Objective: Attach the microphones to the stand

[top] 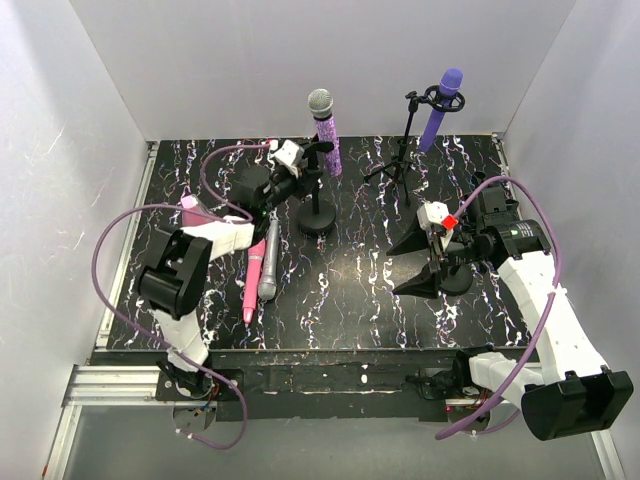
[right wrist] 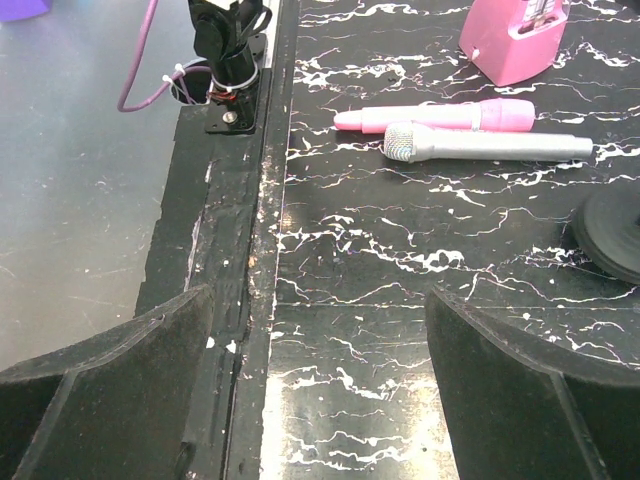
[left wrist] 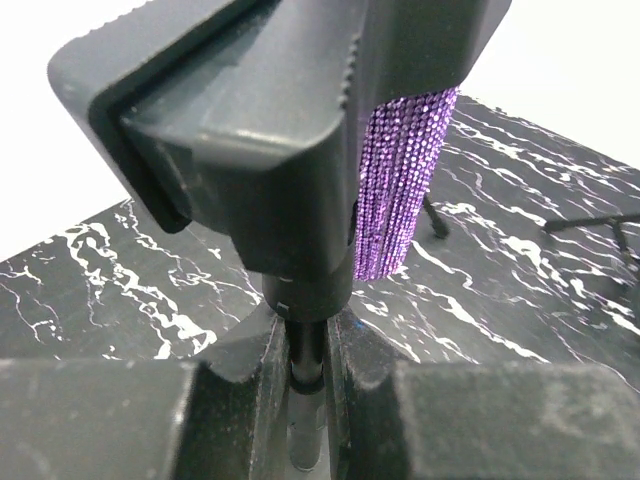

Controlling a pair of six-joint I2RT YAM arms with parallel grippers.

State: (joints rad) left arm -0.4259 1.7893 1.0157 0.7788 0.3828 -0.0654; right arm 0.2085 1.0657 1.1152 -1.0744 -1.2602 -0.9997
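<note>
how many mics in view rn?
4. Glittery purple mic upright in the round-base stand; plain purple mic in the tripod stand; pink mic and silver mic lying side by side on the table, left. None seem hidden.

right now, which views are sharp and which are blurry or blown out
top external: even light, sharp throughout. left wrist: the stand blocks much of the frame, the glittery microphone sparkles, the wall behind is blown out white. right wrist: own fingers dark with little detail, pink microphone and silver microphone crisp.

Top view looks down on the whole table (top: 350,290); left wrist sits close on the stand pole (left wrist: 306,345); right wrist looks down on the table, sharing the pink microphone (right wrist: 440,117) and silver-grey microphone (right wrist: 490,147) with top.
</note>
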